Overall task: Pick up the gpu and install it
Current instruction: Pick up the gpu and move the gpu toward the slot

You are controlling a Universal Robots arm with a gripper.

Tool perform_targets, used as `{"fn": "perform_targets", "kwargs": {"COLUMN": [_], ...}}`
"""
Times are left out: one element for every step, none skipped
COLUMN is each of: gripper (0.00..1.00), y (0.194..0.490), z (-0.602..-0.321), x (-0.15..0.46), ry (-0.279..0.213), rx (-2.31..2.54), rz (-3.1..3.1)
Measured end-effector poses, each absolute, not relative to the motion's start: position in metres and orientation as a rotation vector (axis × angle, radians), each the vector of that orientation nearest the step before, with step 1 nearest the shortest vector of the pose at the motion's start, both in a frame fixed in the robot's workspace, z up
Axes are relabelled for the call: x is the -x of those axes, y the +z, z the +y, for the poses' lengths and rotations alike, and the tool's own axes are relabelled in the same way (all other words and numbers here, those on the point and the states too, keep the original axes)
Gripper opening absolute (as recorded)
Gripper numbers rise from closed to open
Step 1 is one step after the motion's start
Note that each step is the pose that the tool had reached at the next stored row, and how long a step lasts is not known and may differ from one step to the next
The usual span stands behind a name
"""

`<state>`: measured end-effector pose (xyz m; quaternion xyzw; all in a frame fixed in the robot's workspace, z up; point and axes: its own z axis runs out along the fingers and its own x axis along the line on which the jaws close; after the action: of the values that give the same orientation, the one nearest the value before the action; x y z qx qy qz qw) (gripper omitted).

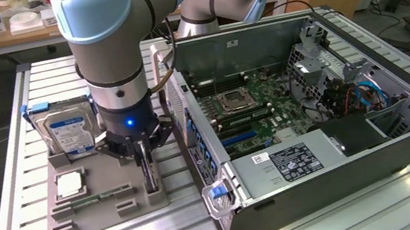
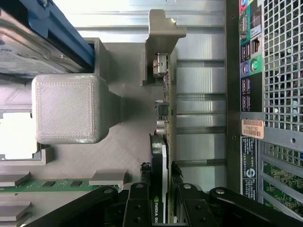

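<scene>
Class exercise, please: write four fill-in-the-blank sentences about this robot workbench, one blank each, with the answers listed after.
1. The gpu stands on its ___ in the grey holder.
2. The gripper has one finger on each ___ of the gpu.
3. The hard drive stands at the exterior view's ___ of the arm.
4. The open computer case lies at the exterior view's ___ of the grey holder.
Missing words: edge; side; left; right.
</scene>
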<state>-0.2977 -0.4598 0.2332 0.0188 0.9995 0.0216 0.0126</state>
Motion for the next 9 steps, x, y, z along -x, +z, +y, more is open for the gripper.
{"fn": "perform_targets", "kwargs": {"gripper": [0.27, 0.27, 0.27, 0.27, 0.27, 0.27, 0.27, 0.27, 0.27], "y": [0.2332, 0.2332, 0.2332, 0.2332, 0.2332, 0.2332, 0.2332, 0.2332, 0.2332], "z": [-0.4598, -0.4598, -0.4598, -0.4598, -0.4598, -0.4598, -0.4598, -0.4598, -0.4598], "x": [0.2977, 0.2977, 0.2977, 0.2977, 0.2977, 0.2977, 0.2977, 0.2977, 0.2977], "ry": [0.067, 0.067, 0.068, 0.068, 0.068, 0.068, 0.068, 0.068, 0.068], "rx": [-0.059, -0.059, -0.059, -0.058, -0.058, -0.058, -0.058, -0.058, -0.058], "rz": [3.115, 3.115, 3.115, 3.115, 3.115, 3.115, 3.115, 3.115, 3.115]}}
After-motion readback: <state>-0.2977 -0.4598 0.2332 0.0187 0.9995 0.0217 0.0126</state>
